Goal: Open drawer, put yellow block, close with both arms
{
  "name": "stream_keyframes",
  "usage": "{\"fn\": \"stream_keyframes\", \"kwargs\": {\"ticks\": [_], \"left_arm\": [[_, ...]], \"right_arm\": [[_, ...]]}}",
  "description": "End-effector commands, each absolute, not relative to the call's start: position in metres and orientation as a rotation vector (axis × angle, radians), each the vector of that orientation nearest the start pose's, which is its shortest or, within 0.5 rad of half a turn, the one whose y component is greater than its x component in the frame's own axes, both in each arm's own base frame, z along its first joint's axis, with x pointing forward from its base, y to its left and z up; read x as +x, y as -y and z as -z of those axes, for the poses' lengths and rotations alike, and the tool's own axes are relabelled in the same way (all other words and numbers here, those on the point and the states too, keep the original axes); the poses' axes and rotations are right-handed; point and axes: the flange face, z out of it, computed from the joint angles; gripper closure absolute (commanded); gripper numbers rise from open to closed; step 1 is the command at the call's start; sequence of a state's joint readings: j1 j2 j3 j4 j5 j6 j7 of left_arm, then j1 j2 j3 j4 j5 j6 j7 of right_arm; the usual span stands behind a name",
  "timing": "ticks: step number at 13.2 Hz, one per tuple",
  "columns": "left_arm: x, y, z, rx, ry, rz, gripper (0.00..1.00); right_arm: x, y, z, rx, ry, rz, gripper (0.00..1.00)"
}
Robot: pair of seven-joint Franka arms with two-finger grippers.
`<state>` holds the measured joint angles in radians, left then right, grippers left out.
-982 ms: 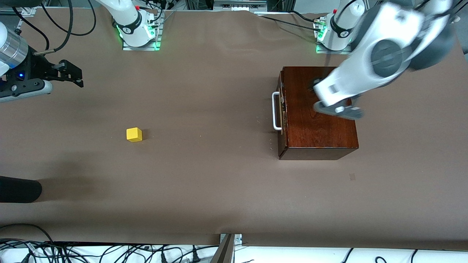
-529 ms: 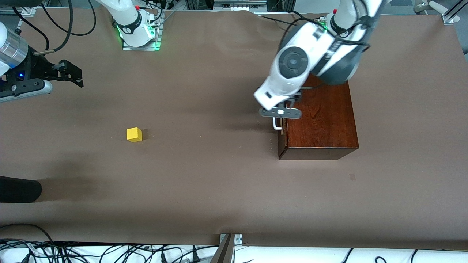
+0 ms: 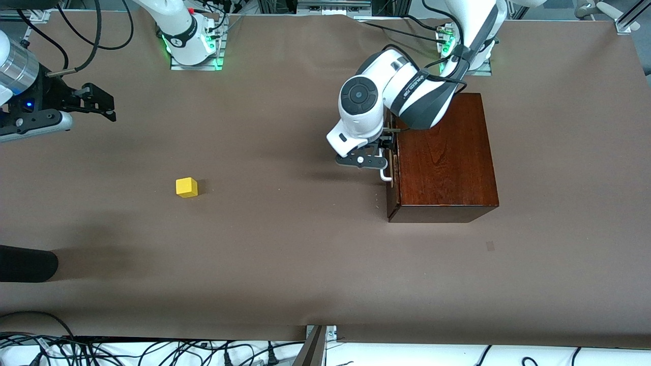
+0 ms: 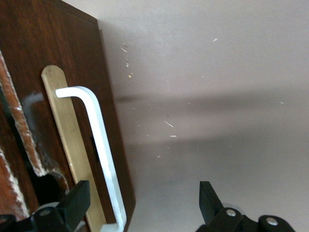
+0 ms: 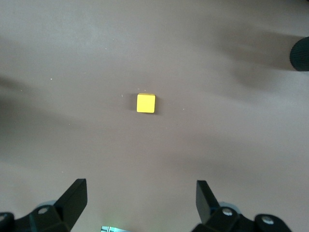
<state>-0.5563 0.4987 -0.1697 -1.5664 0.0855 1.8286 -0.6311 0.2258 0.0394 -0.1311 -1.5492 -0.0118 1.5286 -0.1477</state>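
1. The drawer sat shut in the wooden box, toward the left arm's end of the table, so opening had not begun.
2. The left gripper hung at the white handle, fingers spread wide on either side of the bar, gripping nothing (one finger close to the drawer front).
3. The yellow block lay on the table well apart from the box, untouched.
4. The right gripper waited high above that block, fingers wide apart and empty.
5. Left to do, I judged: everything, namely pulling, loading, closing.
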Motion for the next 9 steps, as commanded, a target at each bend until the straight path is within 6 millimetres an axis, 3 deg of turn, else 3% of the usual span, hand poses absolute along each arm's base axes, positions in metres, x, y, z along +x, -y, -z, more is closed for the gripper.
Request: {"fn": "stream_keyframes", "kwargs": {"ticks": [1, 9], "left_arm": [[0.514, 0.423, -0.33, -2.925, -0.178, -0.221, 0.0], [0.51, 0.427, -0.288, -2.84, -0.123, -0.211, 0.0]], "right_arm": [[0.555, -0.062, -0.623, -3.117, 0.375, -0.074, 0.0], [0.555, -0.062, -0.625, -3.119, 0.378, -0.07, 0.0]]}}
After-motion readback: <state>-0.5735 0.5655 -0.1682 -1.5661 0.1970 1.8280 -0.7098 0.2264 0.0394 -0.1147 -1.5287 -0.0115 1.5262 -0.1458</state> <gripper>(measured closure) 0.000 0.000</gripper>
